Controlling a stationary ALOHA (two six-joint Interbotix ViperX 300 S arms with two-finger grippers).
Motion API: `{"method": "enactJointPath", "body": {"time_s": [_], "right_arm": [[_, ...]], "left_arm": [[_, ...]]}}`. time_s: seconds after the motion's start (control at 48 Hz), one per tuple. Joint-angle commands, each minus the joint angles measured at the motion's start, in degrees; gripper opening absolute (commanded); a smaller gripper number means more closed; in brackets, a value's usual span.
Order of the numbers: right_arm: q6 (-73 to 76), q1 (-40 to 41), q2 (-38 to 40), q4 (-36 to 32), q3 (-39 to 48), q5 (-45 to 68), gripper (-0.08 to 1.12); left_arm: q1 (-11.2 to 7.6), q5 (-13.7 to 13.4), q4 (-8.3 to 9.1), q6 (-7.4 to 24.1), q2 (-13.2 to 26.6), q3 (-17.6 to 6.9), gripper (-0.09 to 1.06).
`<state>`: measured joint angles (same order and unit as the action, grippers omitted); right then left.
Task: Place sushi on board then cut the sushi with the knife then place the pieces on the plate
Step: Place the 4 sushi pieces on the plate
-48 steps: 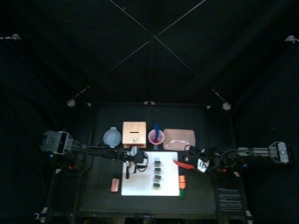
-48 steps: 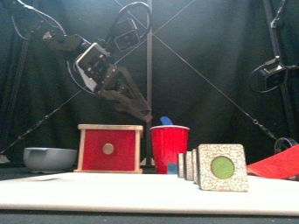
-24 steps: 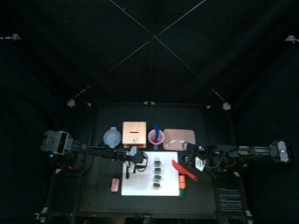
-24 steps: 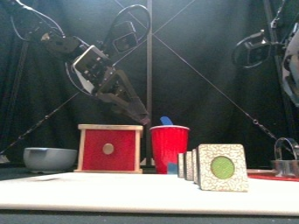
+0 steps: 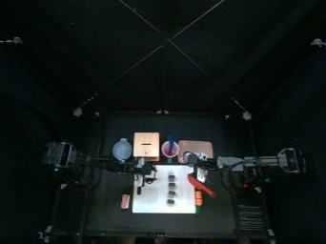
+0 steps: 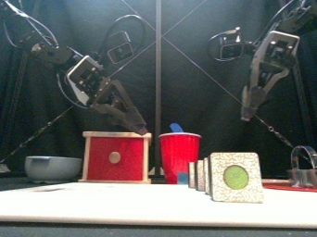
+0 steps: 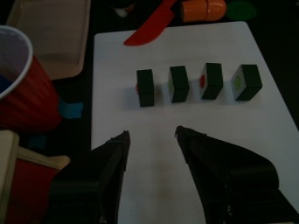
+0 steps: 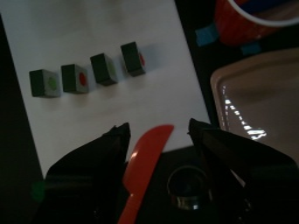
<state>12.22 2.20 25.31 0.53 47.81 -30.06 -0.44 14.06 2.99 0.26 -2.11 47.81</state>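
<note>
Several dark green sushi pieces [image 5: 169, 187] stand in a row on the white cutting board [image 5: 151, 198], near and large in the front view [image 6: 235, 176]. The red knife [image 5: 200, 183] lies flat at the board's right edge. My right gripper [image 5: 216, 172] hangs open above the knife [image 8: 146, 166], apart from it and high up in the front view [image 6: 251, 111]. My left gripper [image 5: 144, 172] is open over the board's left part, short of the sushi pieces [image 7: 197, 83], with nothing between its fingers. The pink plate [image 5: 193, 151] sits behind the board, at the right.
A red cup [image 5: 171, 147], the wooden box [image 5: 147, 144] and a blue-grey bowl [image 5: 122, 149] line the back. A round metal cutter [image 8: 181, 188] and an orange toy food [image 7: 205, 9] lie by the knife. Another small orange toy [image 5: 126, 199] lies left of the board.
My right gripper let go of the red knife, which now lies flat at the board's right edge. The right arm rose and moved in toward the middle of the table. My left gripper sank slightly.
</note>
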Motion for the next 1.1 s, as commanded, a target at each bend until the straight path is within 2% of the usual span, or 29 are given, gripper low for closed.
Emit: {"method": "enactJointPath", "body": {"time_s": [0.021,0.125,0.354,0.729,1.104], "right_arm": [[-0.09,-1.14,-3.6,-1.23,-2.64,2.2,0.9],[-0.18,-1.93,-7.56,-2.11,-3.78,4.57,0.9],[-0.18,-2.46,-16.26,-2.99,-7.73,7.73,0.9],[-0.09,-2.37,-24.96,-4.57,-13.01,9.05,0.87],[-0.09,-2.64,-29.79,-3.78,-15.12,9.84,0.71]], "left_arm": [[0.79,2.64,-0.97,0.26,-1.76,0.79,0.83],[1.05,3.6,-1.05,0.26,-1.76,1.76,0.83],[1.76,3.78,-1.05,0.26,-1.76,2.81,0.83],[1.93,3.69,-0.97,0.26,-1.76,3.6,0.83],[1.93,3.78,-0.97,0.26,-1.76,4.31,0.83]]}}
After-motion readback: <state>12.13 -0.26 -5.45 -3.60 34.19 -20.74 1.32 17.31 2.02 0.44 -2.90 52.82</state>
